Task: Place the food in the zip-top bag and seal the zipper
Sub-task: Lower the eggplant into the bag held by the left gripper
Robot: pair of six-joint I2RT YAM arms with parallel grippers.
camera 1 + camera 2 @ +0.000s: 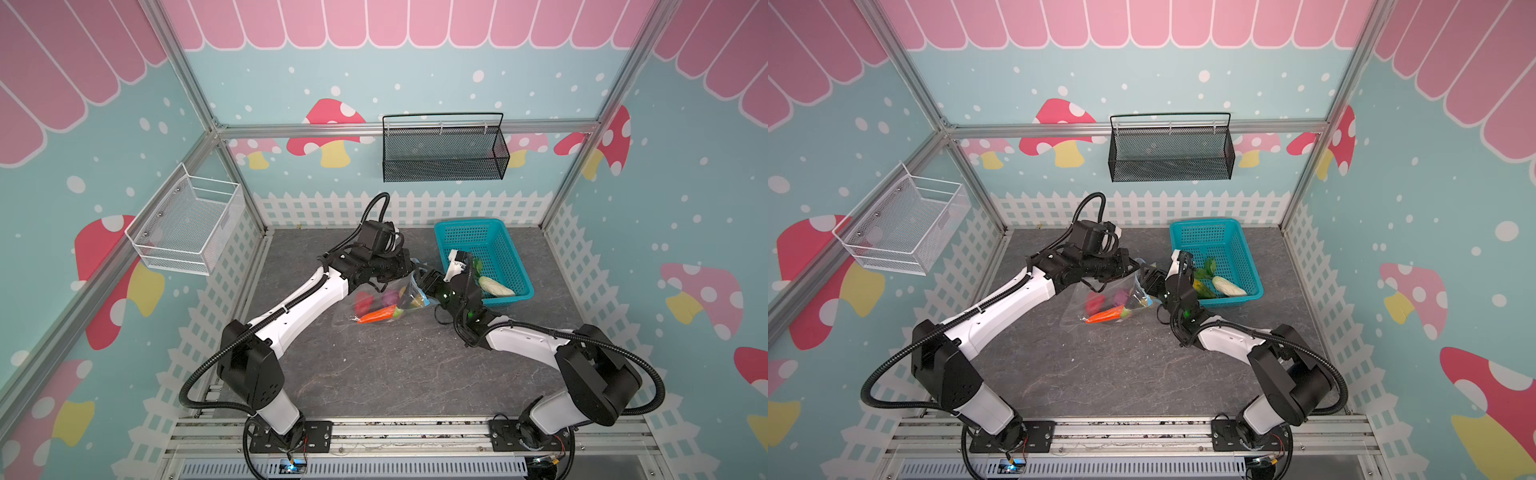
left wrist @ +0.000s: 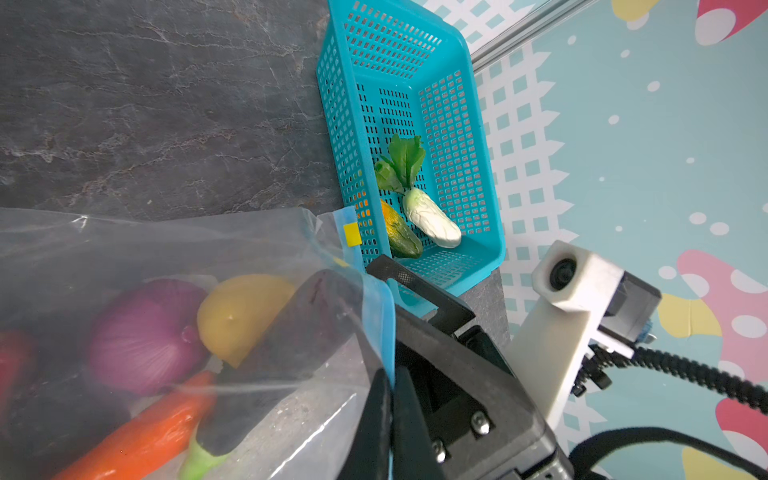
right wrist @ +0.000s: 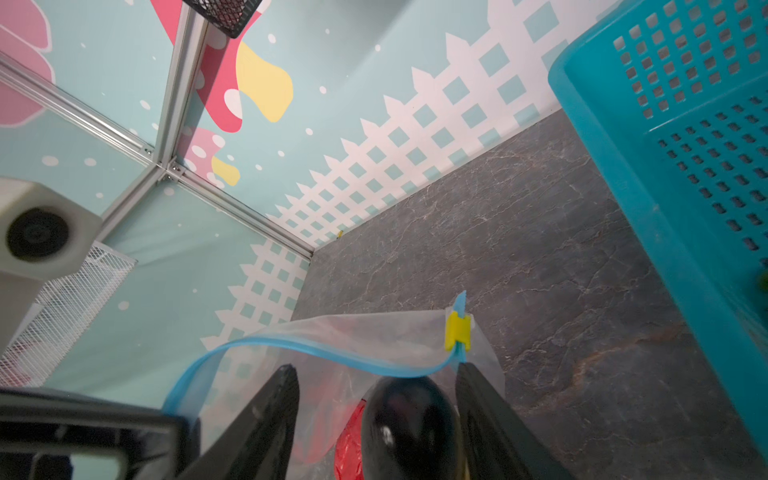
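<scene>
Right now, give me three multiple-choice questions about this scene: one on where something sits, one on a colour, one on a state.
1. Where is the white radish?
A. in the black rack on the wall
B. on the bare table
C. in the blue basket

2. What colour is the slider on the zipper of the clear bag?
A. yellow
B. red
C. black

3. The mouth of the clear bag is
A. zipped shut
B. open
C. folded under the basket

Answers:
1 C: the radish lies on the floor of the blue basket, beside its leaves.
2 A: the slider is a yellow clip at one end of the light blue zipper.
3 B: the zipper bows apart, and a dark eggplant sits in the gap.
</scene>
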